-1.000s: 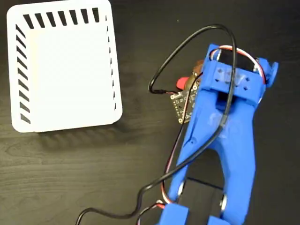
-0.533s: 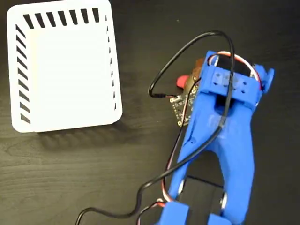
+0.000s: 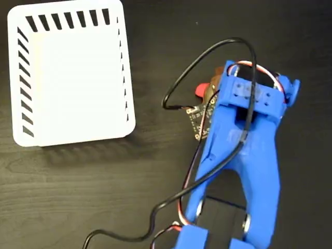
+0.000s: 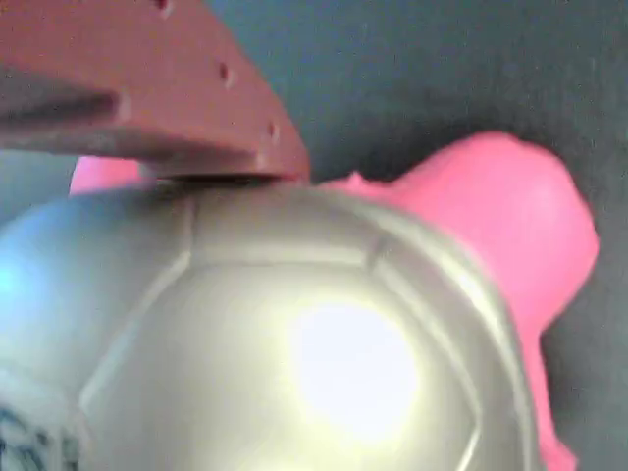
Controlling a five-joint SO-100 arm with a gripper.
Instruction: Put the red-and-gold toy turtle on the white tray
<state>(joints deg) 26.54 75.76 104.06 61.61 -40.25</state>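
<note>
Blue arm (image 3: pixel 244 155) has shifted left over the red-and-gold toy turtle (image 4: pixel 294 343)

text: none legible | red-and-gold toy turtle (image 4: pixel 294 363): dark printed mark at shell's lower-left picture edge, wrist view, cut off and blurred, unreadable

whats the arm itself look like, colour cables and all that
The arm is bright blue printed plastic, forking into two legs toward the base. A black cable loops over it, with red-and-white wires near the top. A small circuit board sits beside it. The wrist view shows a reddish finger with small holes.
</note>
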